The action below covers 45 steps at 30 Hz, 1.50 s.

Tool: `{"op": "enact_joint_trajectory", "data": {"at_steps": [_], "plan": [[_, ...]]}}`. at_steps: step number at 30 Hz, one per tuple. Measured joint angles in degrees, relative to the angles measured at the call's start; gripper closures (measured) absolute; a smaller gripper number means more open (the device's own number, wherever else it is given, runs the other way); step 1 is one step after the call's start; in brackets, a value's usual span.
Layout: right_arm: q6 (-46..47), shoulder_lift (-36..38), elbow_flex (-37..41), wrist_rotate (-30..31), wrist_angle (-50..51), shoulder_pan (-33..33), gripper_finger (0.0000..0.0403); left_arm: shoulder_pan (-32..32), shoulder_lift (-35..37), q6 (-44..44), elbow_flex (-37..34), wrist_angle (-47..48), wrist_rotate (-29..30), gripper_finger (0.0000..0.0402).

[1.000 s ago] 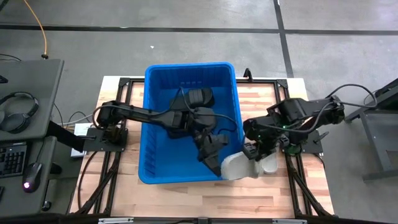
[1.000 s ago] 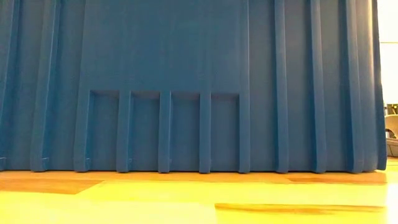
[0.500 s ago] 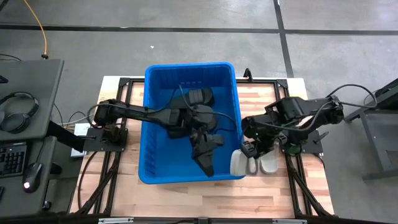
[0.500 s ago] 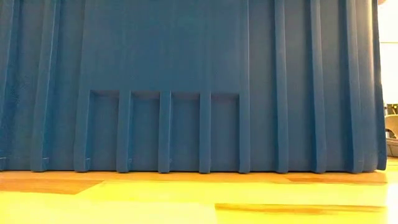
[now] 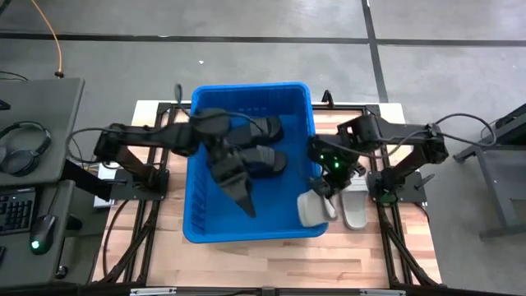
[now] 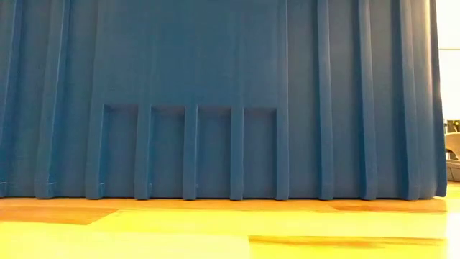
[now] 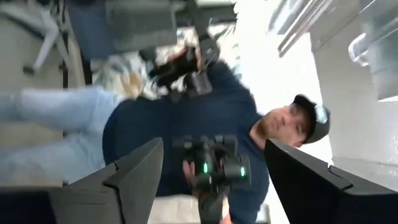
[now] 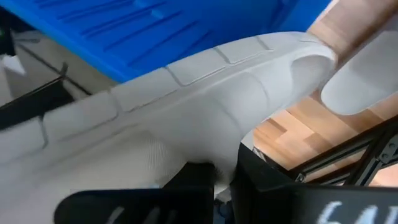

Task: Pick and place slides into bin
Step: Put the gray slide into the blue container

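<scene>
Low down, the bin [image 6: 215,101] is filling the whole level view, sitting flat on the tabletop [image 6: 215,230]. In the right wrist view a grey slide [image 8: 205,106] is lying across the lens, and the right claw [image 5: 322,187] is pinching it by the strap, probably so the sole hangs free to swing over the rim. From above, that slide [image 5: 312,207] is riding lower right of centre, its toe overlapping the bin's right wall [image 5: 315,140]; a second grey slide [image 5: 355,207] is waiting beside it on the tabletop. Inside the bin, black slides [image 5: 259,144] are lying near the middle. The left claw [image 5: 238,193] is spread and empty, tilted up toward a person [image 7: 205,106]. A second ago it was lower right in the bin, pressed together; since then it has opened and pulled back left, while the grey slide has shifted slightly toward the bin.
</scene>
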<state>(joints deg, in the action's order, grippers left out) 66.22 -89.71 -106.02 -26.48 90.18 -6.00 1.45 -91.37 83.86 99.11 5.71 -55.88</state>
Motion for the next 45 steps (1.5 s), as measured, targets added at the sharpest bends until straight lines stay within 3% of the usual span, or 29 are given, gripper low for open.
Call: {"op": "enact_joint_trajectory", "data": {"at_steps": [6, 10, 14, 23, 30, 45], "plan": [[-2.9, -0.1, -1.4, -3.2, -5.5, 4.9, 0.0403, 4.3, 4.9, -4.1, 0.0, 0.1, 8.8, 0.0133], [-1.6, -1.8, -4.3, -3.0, -18.4, 7.1, 0.0403, 6.2, 7.8, -6.3, 0.0, 0.1, 11.8, 0.0137], [-1.8, -5.5, -7.0, -3.8, -21.5, 8.3, 0.0403, 6.5, 10.6, -7.1, 0.0, -0.1, 13.8, 0.0136], [-8.6, -17.7, -13.7, -8.9, -12.8, 9.8, 0.0403, 6.4, 16.6, -10.1, 0.0, -4.4, 16.8, 0.0135], [-16.7, -26.9, -19.4, -7.5, -0.1, 10.3, 0.0403, 6.5, 20.4, -15.1, -0.1, -4.4, 19.9, 0.0135], [-20.2, -36.4, -20.3, -14.9, -0.2, 16.4, 0.0403, 6.4, 21.8, -18.0, -0.1, -4.4, 21.3, 0.0135]]}}
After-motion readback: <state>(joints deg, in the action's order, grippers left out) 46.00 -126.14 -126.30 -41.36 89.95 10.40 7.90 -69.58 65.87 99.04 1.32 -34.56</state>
